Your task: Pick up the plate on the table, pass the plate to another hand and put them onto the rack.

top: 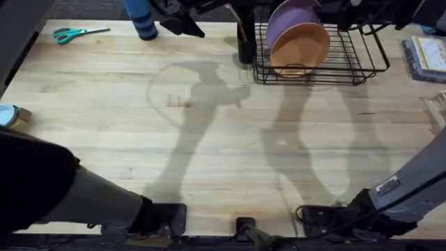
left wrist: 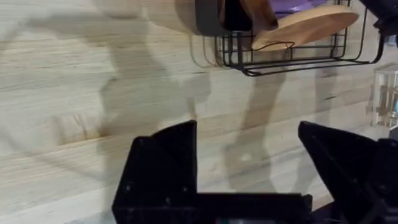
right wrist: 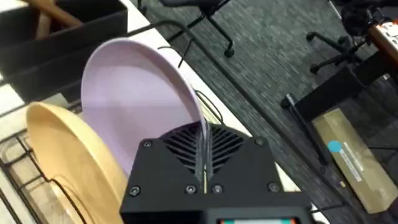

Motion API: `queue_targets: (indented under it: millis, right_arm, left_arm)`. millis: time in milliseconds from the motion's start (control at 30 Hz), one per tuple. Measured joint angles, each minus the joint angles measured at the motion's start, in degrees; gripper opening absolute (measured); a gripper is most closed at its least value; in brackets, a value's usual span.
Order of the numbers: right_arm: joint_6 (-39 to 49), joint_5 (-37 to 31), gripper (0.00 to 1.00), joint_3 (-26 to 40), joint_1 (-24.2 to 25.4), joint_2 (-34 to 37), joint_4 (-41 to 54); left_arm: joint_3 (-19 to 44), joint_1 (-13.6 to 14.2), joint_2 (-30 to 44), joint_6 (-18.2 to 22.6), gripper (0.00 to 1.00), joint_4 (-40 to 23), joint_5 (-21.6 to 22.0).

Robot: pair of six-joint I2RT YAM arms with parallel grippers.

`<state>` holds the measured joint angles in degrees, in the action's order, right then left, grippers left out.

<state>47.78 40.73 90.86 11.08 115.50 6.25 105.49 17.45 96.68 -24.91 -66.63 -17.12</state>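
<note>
Lavender plate (right wrist: 140, 99) stands on edge in the rack (top: 348, 59) behind an orange plate (top: 301, 45), right gripper (right wrist: 203, 146) clamped on its rim; an early release could tip it

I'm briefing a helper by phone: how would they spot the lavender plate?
Find the black wire rack at the table's far right. Two plates stand on edge in it; the lavender plate is the rear one, behind the orange plate.
</note>
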Motion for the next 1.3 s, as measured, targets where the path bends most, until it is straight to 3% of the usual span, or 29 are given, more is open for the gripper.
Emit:
queue_targets:
  millis: [433, 700, 1300]
  right_arm:
    - [4.6, -3.8, 0.031, 0.1, 0.5, 0.1, 3.3]
    - [4.9, -4.6, 0.031, -0.3, 1.0, 0.1, -0.3]
    - [6.4, -3.0, 0.031, -0.3, 1.4, -0.9, -0.2]
  left_arm:
    - [0.0, 0.0, 0.0, 0.0, 0.994, 0.0, 0.0]
    - [0.0, 0.0, 0.0, 0.0, 0.994, 0.0, 0.0]
    - [0.0, 0.0, 0.0, 0.0, 0.993, 0.2, 0.0]
